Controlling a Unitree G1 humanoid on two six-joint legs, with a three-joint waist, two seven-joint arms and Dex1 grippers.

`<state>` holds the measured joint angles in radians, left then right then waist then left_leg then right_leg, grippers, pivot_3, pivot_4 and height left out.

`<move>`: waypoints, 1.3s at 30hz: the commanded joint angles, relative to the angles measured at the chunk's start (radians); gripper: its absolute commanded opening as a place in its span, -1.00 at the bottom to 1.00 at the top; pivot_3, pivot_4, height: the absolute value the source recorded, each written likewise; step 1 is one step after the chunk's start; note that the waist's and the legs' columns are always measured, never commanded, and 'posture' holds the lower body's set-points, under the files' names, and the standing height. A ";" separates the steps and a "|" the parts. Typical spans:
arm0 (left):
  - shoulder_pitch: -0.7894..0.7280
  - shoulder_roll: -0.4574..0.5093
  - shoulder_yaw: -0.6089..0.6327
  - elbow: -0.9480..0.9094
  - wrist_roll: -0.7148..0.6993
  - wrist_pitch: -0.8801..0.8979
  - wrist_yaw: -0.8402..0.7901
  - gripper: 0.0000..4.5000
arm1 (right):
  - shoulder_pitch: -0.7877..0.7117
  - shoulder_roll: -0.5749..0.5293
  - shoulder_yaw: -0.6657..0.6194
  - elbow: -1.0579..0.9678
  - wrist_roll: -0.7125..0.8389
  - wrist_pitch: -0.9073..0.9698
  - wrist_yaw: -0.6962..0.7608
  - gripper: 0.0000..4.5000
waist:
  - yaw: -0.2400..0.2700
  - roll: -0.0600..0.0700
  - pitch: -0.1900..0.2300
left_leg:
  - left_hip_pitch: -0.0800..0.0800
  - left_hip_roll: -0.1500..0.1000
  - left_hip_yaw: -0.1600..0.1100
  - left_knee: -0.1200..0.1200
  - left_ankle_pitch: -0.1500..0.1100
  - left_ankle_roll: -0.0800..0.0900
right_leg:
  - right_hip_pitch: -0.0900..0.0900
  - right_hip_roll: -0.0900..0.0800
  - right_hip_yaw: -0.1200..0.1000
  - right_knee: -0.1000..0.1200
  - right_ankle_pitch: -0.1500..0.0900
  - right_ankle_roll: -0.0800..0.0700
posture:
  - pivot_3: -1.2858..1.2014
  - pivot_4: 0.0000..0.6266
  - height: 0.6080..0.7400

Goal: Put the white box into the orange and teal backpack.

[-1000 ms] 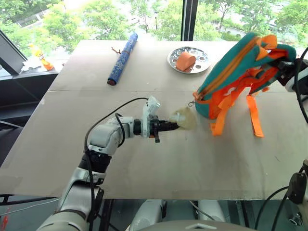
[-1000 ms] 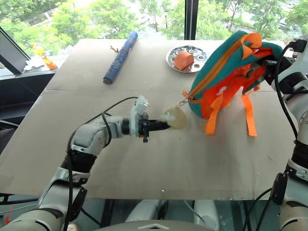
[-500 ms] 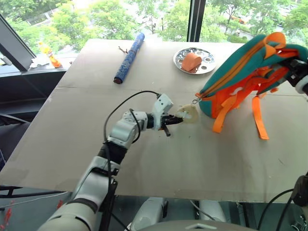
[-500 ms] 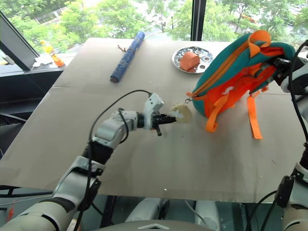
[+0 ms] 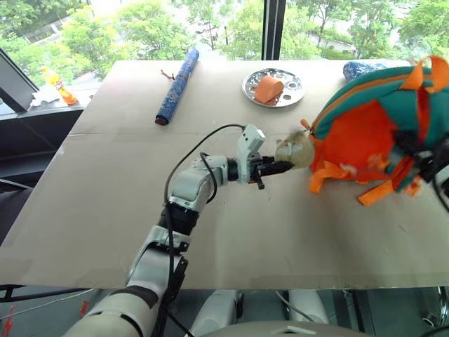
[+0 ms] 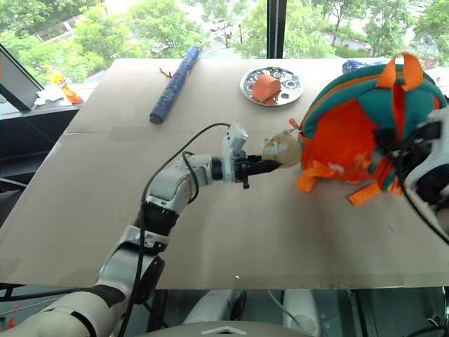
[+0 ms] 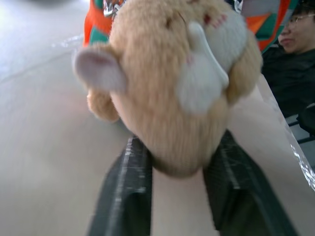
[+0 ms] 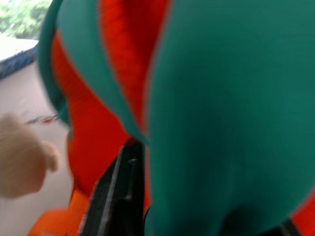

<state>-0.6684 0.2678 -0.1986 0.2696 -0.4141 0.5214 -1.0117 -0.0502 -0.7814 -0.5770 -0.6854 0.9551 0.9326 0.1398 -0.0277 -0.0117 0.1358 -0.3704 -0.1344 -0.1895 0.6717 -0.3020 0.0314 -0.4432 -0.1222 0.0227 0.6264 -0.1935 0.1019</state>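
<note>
The backpack [image 5: 382,137] stands on the surface [image 5: 112,196], near the plate [image 5: 274,87]. The left claw [image 7: 179,169] pinches the backpack's plush head [image 5: 295,150] between spread fingers. The right claw [image 5: 424,158] is against the backpack's right side; its state cannot be told

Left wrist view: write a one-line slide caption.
Beige plush head between the left end effector's black fingers, orange and teal backpack behind.

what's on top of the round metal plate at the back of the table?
An orange object sits on the round metal plate, covering its left-centre part; shallow round wells show on the bare rim. What lies beneath the orange piece is hidden, and what it is cannot be told.
</note>
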 commanded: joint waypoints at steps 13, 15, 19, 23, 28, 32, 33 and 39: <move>0.379 0.278 0.238 -0.428 -0.146 0.088 -0.027 0.99 | 0.662 0.005 -0.291 -0.190 -0.150 -0.160 0.479 1.00 | 0.046 0.000 0.000 | 0.011 0.001 -0.002 -0.002 -0.002 0.002 | 0.012 0.001 -0.002 -0.006 0.000 0.000 | 0.03 -0.52 0.87; 0.444 0.299 0.274 -0.486 -0.160 0.094 -0.004 0.99 | 0.712 0.002 -0.325 -0.177 -0.153 -0.148 0.512 1.00 | 0.046 0.000 0.000 | 0.011 0.001 -0.002 -0.002 -0.002 0.002 | 0.012 0.001 -0.002 -0.006 0.000 0.000 | 0.03 -0.52 0.87; 0.519 0.329 0.319 -0.565 -0.188 0.116 0.028 0.99 | 0.884 0.002 -0.358 -0.173 -0.219 -0.168 0.646 1.00 | 0.050 -0.001 0.000 | 0.014 0.002 -0.001 -0.002 -0.002 0.002 | 0.014 0.001 -0.001 -0.006 -0.001 0.000 | 0.03 -0.52 0.87; 0.592 0.362 0.366 -0.608 -0.202 0.104 0.034 0.99 | 0.874 0.057 -0.351 -0.162 -0.213 -0.249 0.685 1.00 | 0.052 -0.001 0.000 | 0.015 0.003 0.001 -0.003 -0.002 0.002 | 0.015 0.002 0.000 -0.006 -0.001 0.000 | 0.03 -0.52 0.87; 0.703 0.378 0.435 -0.674 -0.222 0.100 0.059 0.99 | 0.848 0.113 -0.296 -0.092 -0.298 -0.356 0.696 1.00 | 0.052 -0.001 0.001 | 0.020 0.004 0.004 -0.004 -0.005 0.004 | 0.019 0.002 0.002 -0.007 -0.001 0.001 | 0.03 -0.52 0.87; 0.771 0.402 0.472 -0.698 -0.220 0.087 0.063 0.99 | 0.827 0.117 -0.265 -0.070 -0.316 -0.392 0.710 1.00 | 0.057 0.000 0.002 | 0.021 0.004 0.005 -0.004 -0.006 0.005 | 0.020 0.002 0.003 -0.008 -0.002 0.002 | 0.03 -0.52 0.87; 0.787 0.406 0.477 -0.701 -0.216 0.077 0.060 0.99 | 0.821 0.113 -0.250 -0.071 -0.319 -0.396 0.714 1.00 | 0.059 0.000 0.002 | 0.022 0.004 0.005 -0.005 -0.006 0.005 | 0.021 0.002 0.003 -0.008 -0.002 0.002 | 0.03 -0.52 0.87; 0.867 0.404 0.498 -0.702 -0.202 0.017 0.062 0.99 | 0.797 0.118 -0.168 -0.043 -0.358 -0.436 0.729 1.00 | 0.066 0.001 0.003 | 0.024 0.005 0.006 -0.005 -0.007 0.005 | 0.023 0.003 0.004 -0.008 -0.002 0.002 | 0.03 -0.52 0.87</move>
